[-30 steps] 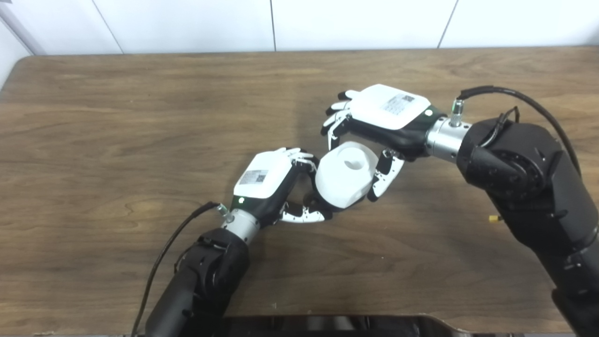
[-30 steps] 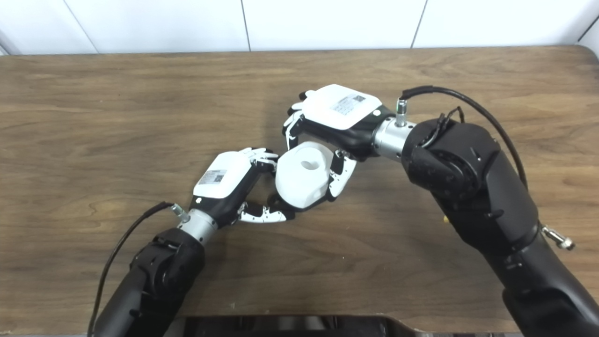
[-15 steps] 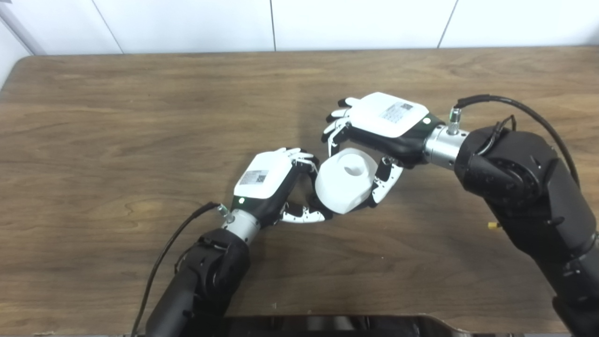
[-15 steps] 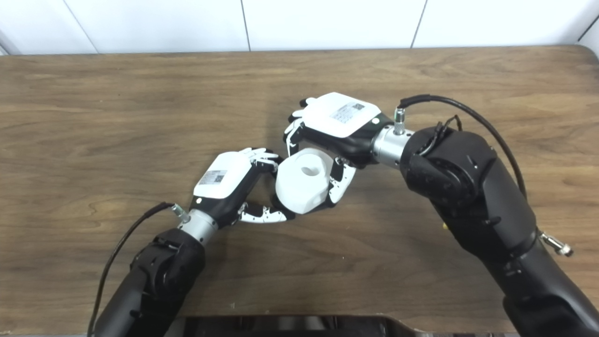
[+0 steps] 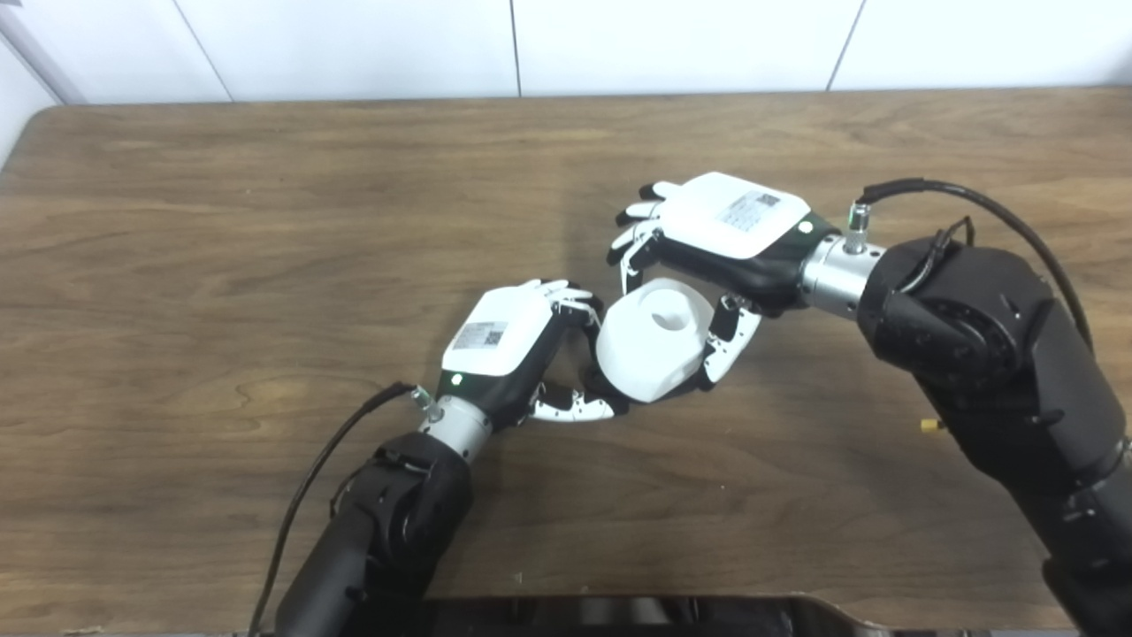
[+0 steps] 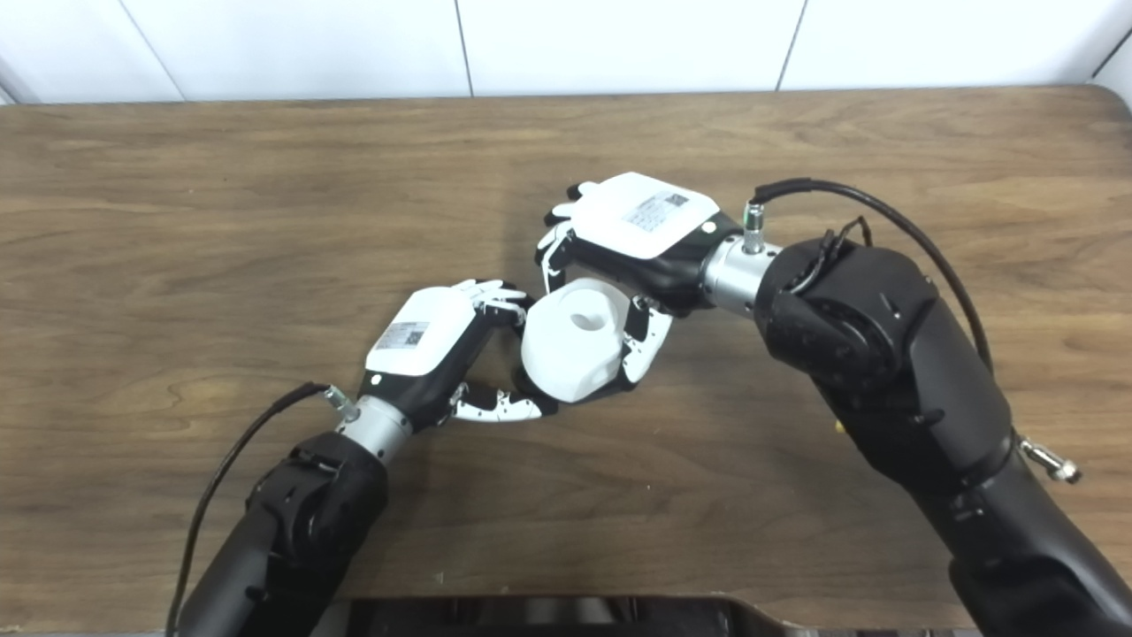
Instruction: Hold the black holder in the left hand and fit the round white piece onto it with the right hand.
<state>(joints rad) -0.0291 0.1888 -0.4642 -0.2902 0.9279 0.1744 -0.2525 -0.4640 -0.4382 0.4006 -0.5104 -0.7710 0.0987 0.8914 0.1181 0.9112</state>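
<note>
The round white piece [image 5: 654, 341], with a hole in its top, sits at the table's middle against the fingers of my left hand [image 5: 517, 341]. My left hand is shut on the black holder [image 5: 591, 376], which shows only as a dark sliver between its thumb and the white piece. My right hand [image 5: 716, 226] arches over the white piece from the right. Its thumb [image 5: 730, 341] presses the piece's right side and its fingers [image 5: 632, 243] curl over the far left side. Both hands also show in the right eye view, the left hand [image 6: 433, 332] and the right hand [image 6: 641, 221].
The wooden table [image 5: 221, 221] runs to a white wall at the back. A small yellow bit [image 5: 929, 425] sticks out from my right forearm. A dark ledge [image 5: 619, 615] lines the near edge.
My right hand has lowered the white piece a little toward the left hand and the holder. In the last half second its fingers have hardly moved. The left hand has not moved.
</note>
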